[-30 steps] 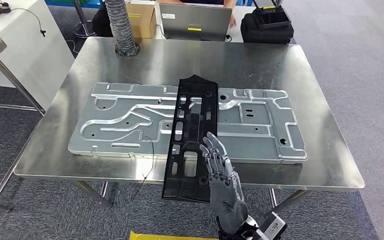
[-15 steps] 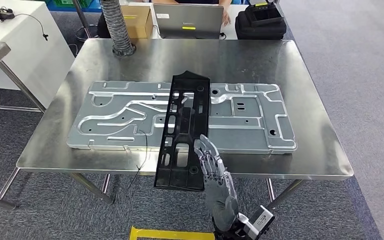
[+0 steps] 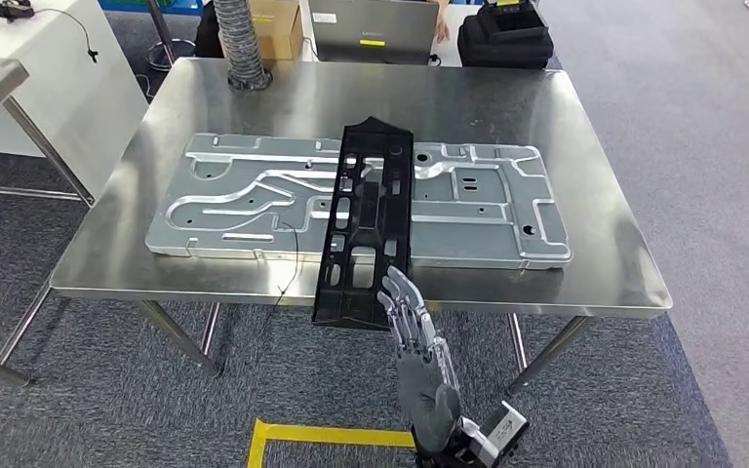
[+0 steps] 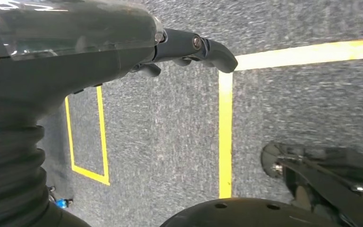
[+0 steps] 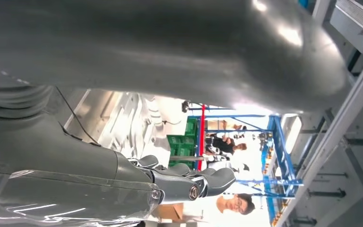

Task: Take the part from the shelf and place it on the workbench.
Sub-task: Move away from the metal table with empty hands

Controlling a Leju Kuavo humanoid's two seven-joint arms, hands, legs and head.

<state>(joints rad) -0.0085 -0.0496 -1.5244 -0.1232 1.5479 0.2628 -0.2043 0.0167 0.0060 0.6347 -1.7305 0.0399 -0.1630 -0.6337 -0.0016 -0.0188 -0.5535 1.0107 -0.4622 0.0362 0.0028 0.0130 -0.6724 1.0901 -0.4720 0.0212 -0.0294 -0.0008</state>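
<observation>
The long black plastic part (image 3: 366, 219) lies across a stamped silver metal plate (image 3: 234, 195) on the steel workbench (image 3: 507, 107), with its near end hanging over the front edge. My right hand (image 3: 417, 351) is in front of that edge with its fingers stretched out and holds nothing. Its fingertips (image 3: 395, 288) lie by the part's near right corner, and I cannot tell whether they touch it. In the right wrist view the right hand (image 5: 123, 184) is higher than the bench top. My left hand (image 4: 75, 52) hangs over the carpet and holds nothing.
A grey ribbed hose (image 3: 246, 44), a cardboard box (image 3: 281, 24), a laptop (image 3: 371, 19) and a black case (image 3: 502, 39) stand at the far edge. A white table (image 3: 49, 68) is at the left. Yellow tape (image 3: 332, 434) marks the floor. A person (image 5: 231, 203) stands beyond the bench.
The whole picture has shifted, so the camera has moved back from the bench. My right hand has hardly moved.
</observation>
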